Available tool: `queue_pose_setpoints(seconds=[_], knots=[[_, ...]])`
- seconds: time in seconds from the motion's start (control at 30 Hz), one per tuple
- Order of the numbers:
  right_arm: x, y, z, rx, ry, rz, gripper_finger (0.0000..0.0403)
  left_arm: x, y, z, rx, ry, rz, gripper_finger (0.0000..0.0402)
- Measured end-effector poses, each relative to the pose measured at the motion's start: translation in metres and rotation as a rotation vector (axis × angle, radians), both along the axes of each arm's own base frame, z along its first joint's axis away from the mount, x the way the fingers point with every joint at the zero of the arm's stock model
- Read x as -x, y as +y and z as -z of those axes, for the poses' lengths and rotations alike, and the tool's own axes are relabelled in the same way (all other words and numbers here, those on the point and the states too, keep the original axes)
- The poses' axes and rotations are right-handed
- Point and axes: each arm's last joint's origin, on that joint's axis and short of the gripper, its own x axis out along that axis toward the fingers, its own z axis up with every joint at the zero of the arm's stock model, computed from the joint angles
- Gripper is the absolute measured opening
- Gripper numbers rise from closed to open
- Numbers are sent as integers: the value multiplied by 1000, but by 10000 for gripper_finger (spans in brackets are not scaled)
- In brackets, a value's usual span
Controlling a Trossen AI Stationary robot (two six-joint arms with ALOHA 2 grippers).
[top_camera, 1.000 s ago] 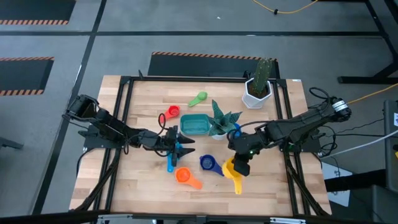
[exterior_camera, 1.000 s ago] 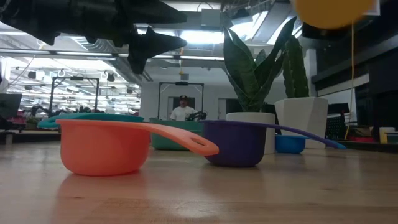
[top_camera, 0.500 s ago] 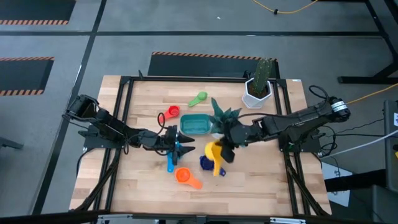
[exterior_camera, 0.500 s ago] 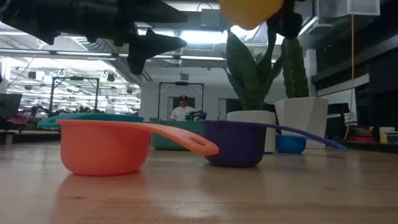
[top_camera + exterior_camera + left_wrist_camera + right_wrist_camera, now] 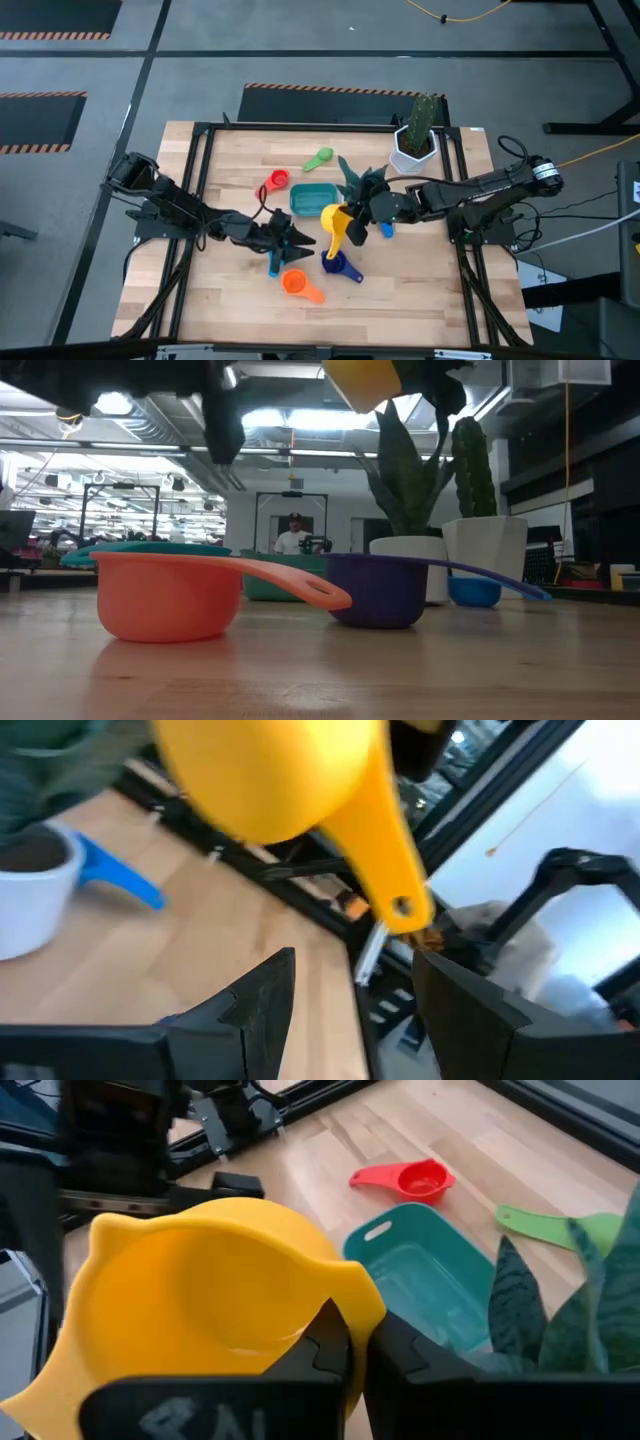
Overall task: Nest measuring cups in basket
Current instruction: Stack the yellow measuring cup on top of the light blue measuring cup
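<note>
My right gripper [image 5: 356, 228] is shut on the yellow measuring cup [image 5: 334, 220] and carries it in the air just right of the teal basket [image 5: 312, 199]. In the low view the yellow cup [image 5: 364, 380] hangs high and tilted. My left gripper [image 5: 299, 238] hovers open near the table's middle, level, with nothing between its fingers [image 5: 262, 1000]. On the wood lie the red cup [image 5: 274, 183], the green cup [image 5: 319, 158], the orange cup [image 5: 296, 284], the dark blue cup [image 5: 337, 265] and a light blue cup [image 5: 274, 264], each on its base except the green one, which lies upside down. My right gripper pinches the yellow cup's bowl wall at the rim [image 5: 358, 1302], one finger [image 5: 322, 1348] inside the bowl and one outside. The fingers come from the table's right, slanting down. The cup is lifted clear and tipped, its handle [image 5: 392, 870] hanging downward.
A small spiky plant in a white pot [image 5: 362, 190] stands right beside the basket, close to my right gripper. A white cactus pot [image 5: 413, 146] stands at the far right. Another blue cup [image 5: 385, 230] lies beside the small plant. Dark frame rails [image 5: 200, 170] edge the table.
My right gripper has carried the yellow cup up and toward the table's left and far edges, from beside the dark blue cup to next to the basket. Its wrist has turned, and the cup's handle has swung. My left gripper has rolled about its own axis and risen slightly.
</note>
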Motion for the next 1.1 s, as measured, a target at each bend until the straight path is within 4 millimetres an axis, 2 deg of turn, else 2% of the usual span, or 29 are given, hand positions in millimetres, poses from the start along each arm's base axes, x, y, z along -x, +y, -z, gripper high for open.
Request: queue_pose_setpoints(seconds=[0.2,0.4,0.53,0.7,1.1], knots=[[0,0,0,-10,-6,5,17,-12,-10,-24,-3,-53,15,196],[0,0,-1,-14,-10,7,18,-25,-15,-38,-26,36,5,196],[0,0,-1,-16,-11,8,18,-31,-17,-44,-33,105,-12,196],[-1,0,-1,-16,-12,8,18,-33,-17,-48,-33,106,-43,196],[-3,1,-3,-51,-55,27,18,-33,-16,-47,-12,125,-90,196]])
